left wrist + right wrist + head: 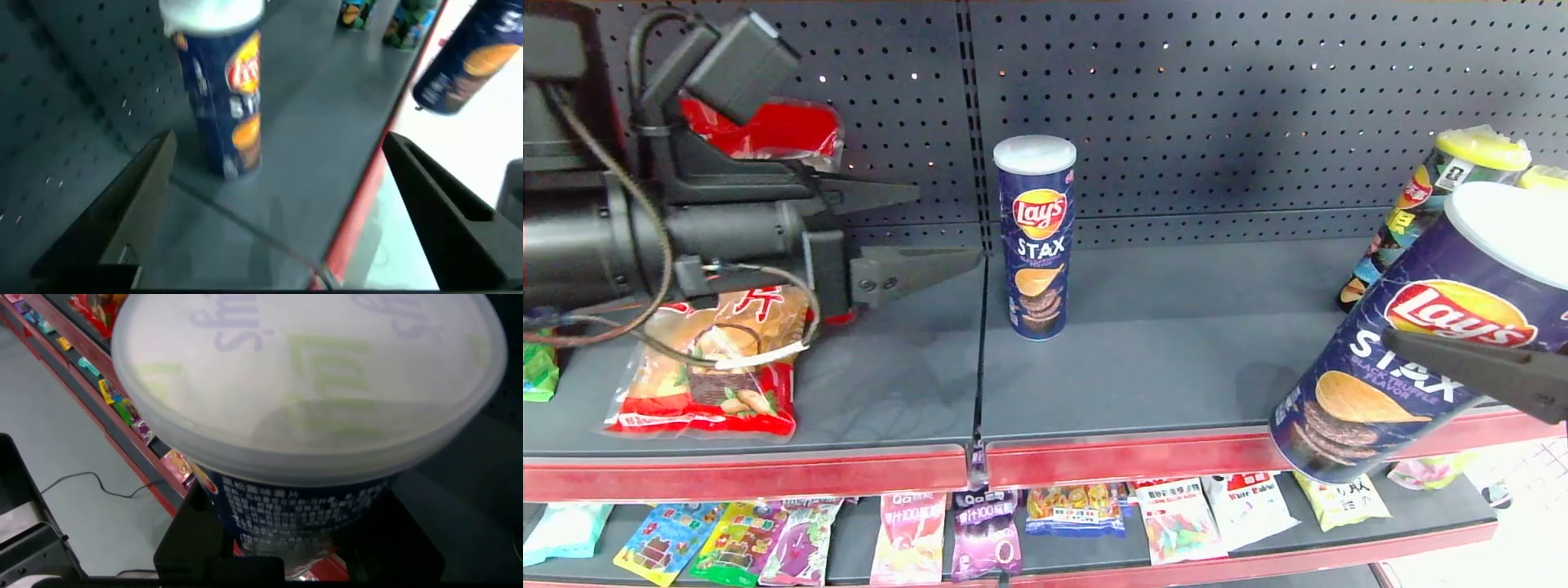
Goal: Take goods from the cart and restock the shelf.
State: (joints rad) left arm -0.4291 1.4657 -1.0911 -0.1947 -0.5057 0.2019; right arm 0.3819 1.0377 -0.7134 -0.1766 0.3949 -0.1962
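Dark-blue chip can [1413, 343] is clamped at a tilt in the right claw [1380, 400], well right of the standing can [1036, 237] and over the shelf [1160, 367] front edge, probably angled for setting down alongside. Just left of the standing can, the left claw [943, 229] hangs spread and empty, clear of that spot.

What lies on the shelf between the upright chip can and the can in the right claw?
Only bare shelf between upright can and held can, per head view.

The left gripper [279, 139] holds its fingers [139, 204] wide apart before an upright blue chip can [222, 98] on the grey shelf [327, 98].
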